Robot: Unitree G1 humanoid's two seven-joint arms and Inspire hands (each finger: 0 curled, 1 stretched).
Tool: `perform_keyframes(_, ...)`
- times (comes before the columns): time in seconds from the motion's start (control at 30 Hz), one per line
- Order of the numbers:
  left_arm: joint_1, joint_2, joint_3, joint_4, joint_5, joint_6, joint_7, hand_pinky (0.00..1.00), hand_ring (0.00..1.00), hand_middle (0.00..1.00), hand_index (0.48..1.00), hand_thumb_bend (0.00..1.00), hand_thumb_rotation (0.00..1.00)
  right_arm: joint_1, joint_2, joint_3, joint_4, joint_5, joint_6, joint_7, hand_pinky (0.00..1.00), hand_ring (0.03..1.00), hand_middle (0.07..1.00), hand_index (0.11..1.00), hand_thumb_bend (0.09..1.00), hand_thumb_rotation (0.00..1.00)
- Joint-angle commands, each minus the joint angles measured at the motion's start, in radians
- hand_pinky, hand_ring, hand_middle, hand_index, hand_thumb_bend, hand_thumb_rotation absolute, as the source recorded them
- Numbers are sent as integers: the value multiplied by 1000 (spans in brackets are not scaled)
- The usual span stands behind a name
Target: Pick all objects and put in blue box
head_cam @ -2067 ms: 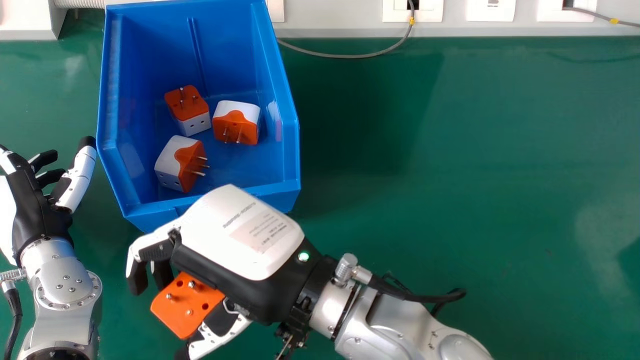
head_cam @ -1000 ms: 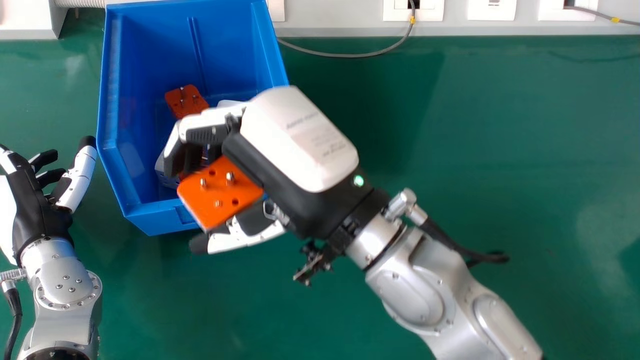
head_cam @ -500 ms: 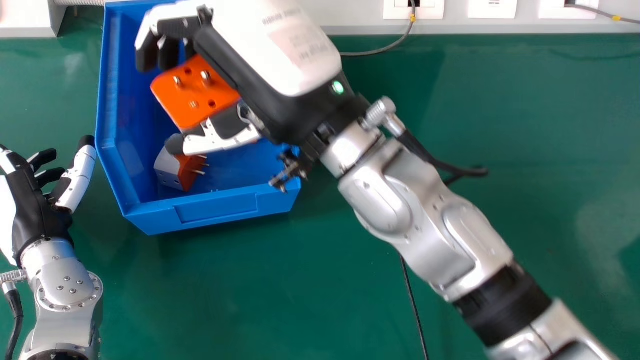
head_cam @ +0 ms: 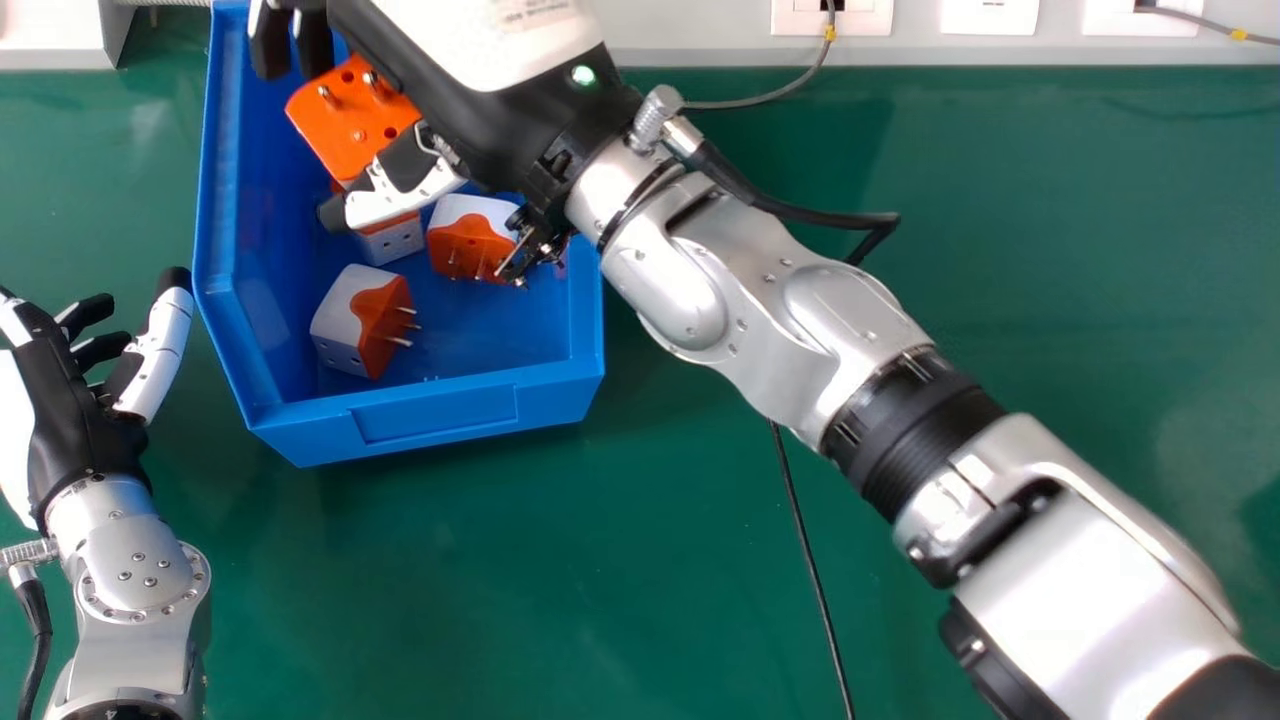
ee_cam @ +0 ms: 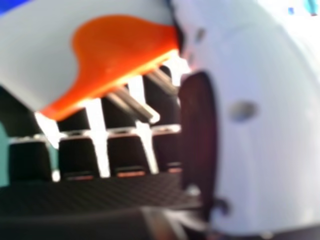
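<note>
the green tabletop point(head_cam: 650, 570) is backed by wall sockets point(head_cam: 872, 20). a plug adapter point(head_cam: 350, 120) is pinched in the right hand point(head_cam: 470, 100); the left hand's point(head_cam: 85, 425) fingers are relaxed.

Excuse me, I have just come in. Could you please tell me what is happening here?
A robot is putting adapters into a blue box. Its right hand holds one orange and white adapter over the box, not yet released. Three more adapters already lie inside. The left hand is open to the left of the box and holds nothing.
</note>
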Motion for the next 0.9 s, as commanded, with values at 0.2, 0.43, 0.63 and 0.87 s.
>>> perform_keyframes(0.2, 14, -24, 1, 4, -4, 16, -20, 601, 745, 814, 869, 644, 558, -94, 33, 41, 119, -13, -31, -67, 344, 445, 526, 521, 494, 0)
perform_keyframes(0.43, 2, -26, 1, 7, -3, 24, -23, 602, 747, 814, 871, 644, 560, -105, 43, 48, 188, -11, -16, -88, 382, 442, 515, 590, 499, 0)
perform_keyframes(0.63, -4, -22, 0, 15, 0, 24, -23, 605, 748, 814, 870, 644, 560, -111, 50, 54, 247, -19, -14, -163, 369, 437, 500, 594, 497, 0)
perform_keyframes(0.87, -19, -19, -3, 47, 6, 15, -18, 606, 748, 813, 870, 644, 560, -111, 57, 98, 275, -52, 72, -207, 378, 452, 511, 554, 498, 0)
